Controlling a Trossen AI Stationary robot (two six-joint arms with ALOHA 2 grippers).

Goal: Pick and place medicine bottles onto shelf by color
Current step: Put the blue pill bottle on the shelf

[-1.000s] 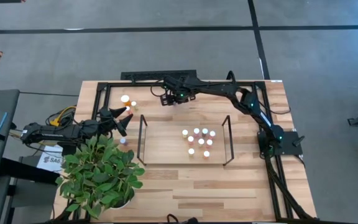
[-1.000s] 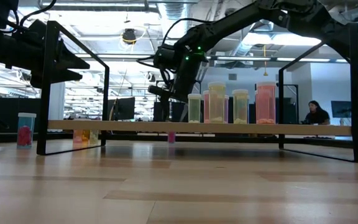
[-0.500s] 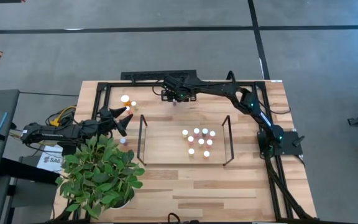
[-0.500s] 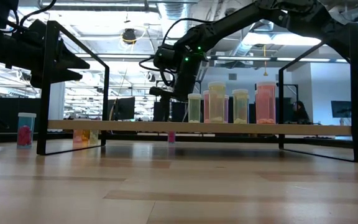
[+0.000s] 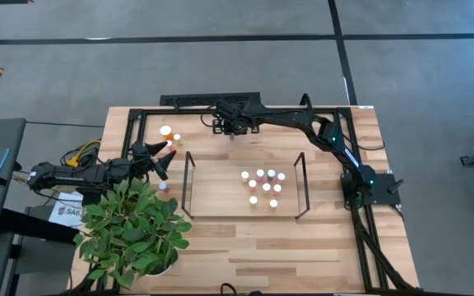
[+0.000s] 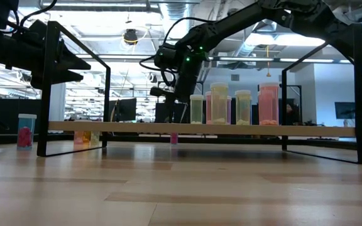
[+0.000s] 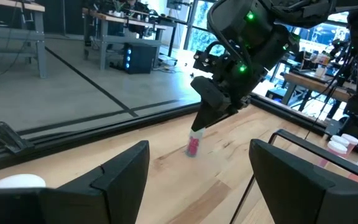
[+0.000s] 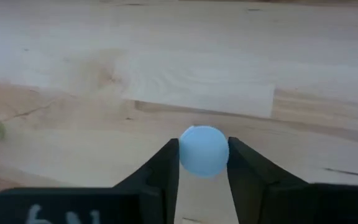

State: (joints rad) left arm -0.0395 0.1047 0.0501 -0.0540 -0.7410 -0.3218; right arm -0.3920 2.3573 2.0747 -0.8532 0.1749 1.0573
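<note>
The right gripper (image 5: 233,131) is positioned at the far edge of the worktop (image 5: 245,238), at 12 o'clock from the shelf (image 5: 220,189). Its fingers (image 8: 160,174) pinch the cap of a small pink bottle (image 7: 193,144) from both sides; the bottle stands upright on the worktop, behind the shelf in the low view.

The shelf carries a cluster of white-capped bottles (image 5: 263,187) on its 3 o'clock half. In the low view these appear as tall translucent bottles, yellow-green and pink.

Further bottles (image 5: 169,134) stand on the worktop at 10 o'clock from the shelf, and one small bottle (image 5: 163,187) stands just beside the shelf's 9 o'clock wire end.

The left gripper (image 5: 164,158) waits at 9 o'clock from the shelf, above the worktop, fingers (image 7: 120,177) spread and holding nothing. A potted plant (image 5: 134,226) occupies the 7 o'clock corner.
</note>
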